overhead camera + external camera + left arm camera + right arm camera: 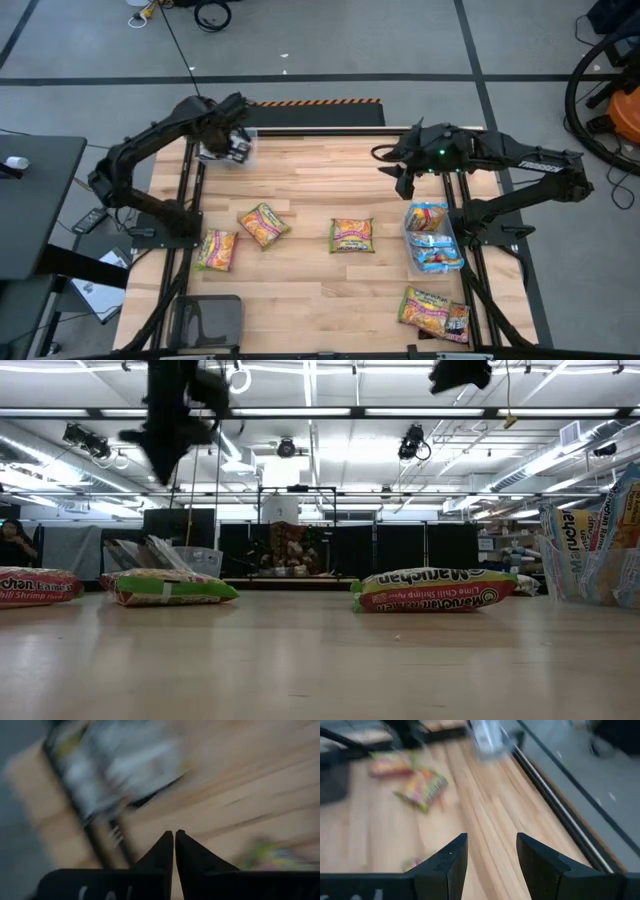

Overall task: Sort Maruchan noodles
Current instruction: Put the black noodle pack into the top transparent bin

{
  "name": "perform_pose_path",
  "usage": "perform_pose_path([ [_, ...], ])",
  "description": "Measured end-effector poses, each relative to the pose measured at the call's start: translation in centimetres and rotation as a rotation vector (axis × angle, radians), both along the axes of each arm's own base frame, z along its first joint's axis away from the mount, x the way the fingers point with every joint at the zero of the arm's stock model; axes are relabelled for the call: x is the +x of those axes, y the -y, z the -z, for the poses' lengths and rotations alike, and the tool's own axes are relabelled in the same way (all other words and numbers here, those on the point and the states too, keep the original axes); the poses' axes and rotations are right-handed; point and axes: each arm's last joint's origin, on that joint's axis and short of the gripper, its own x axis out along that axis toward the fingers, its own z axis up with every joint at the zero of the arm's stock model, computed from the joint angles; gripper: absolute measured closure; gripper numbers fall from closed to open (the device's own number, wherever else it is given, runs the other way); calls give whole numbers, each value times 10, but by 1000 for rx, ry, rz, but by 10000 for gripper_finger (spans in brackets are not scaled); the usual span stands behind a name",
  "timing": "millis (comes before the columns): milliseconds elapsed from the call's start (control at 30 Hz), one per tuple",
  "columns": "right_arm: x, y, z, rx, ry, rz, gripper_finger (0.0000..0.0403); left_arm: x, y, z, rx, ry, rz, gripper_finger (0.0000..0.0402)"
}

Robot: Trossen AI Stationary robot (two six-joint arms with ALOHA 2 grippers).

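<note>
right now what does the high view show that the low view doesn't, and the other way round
Only the high view shows both arms whole: the left gripper shut above the far-left bin, the right gripper open and empty, plus two packets at the near right corner. Only the low view shows the room behind the table, with ceiling lights. Both show the loose noodle packets and the right bin of packets.

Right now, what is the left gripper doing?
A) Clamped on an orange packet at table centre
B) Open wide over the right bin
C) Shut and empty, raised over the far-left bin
C: the left gripper shows fingers pressed together with nothing between, above the clear bin at the table's far-left corner.
</note>
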Motion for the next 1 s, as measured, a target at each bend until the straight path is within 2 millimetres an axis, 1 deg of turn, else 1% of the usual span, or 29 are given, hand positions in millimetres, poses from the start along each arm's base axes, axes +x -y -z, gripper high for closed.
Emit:
perform_pose_path([
  [100,-4,10,12,42,-111,143,228,29,17,-23,158,215,130,379],
  [200,-2,27,25,94,-200,307,228,58,34,-40,294,440,243,378],
  [267,-2,43,40,122,-285,392,227,74,46,-48,351,556,300,374],
  [367,-3,72,70,184,-376,532,222,88,63,-53,411,624,293,358],
  [500,-6,112,115,287,-412,720,218,93,86,-51,444,585,309,324],
  [633,-14,148,151,223,-404,973,222,90,114,-50,411,547,400,293],
  [700,-21,161,167,206,-394,1108,226,88,129,-50,389,530,482,283],
  [767,-25,170,181,236,-364,1202,231,88,145,-51,381,541,563,278],
  [867,-27,176,204,291,-349,1283,236,86,162,-52,368,542,657,276],
  [933,-27,177,217,314,-352,1321,239,83,169,-55,370,548,694,276],
  [1000,-23,179,227,347,-346,1317,241,74,172,-56,371,514,711,276],
])
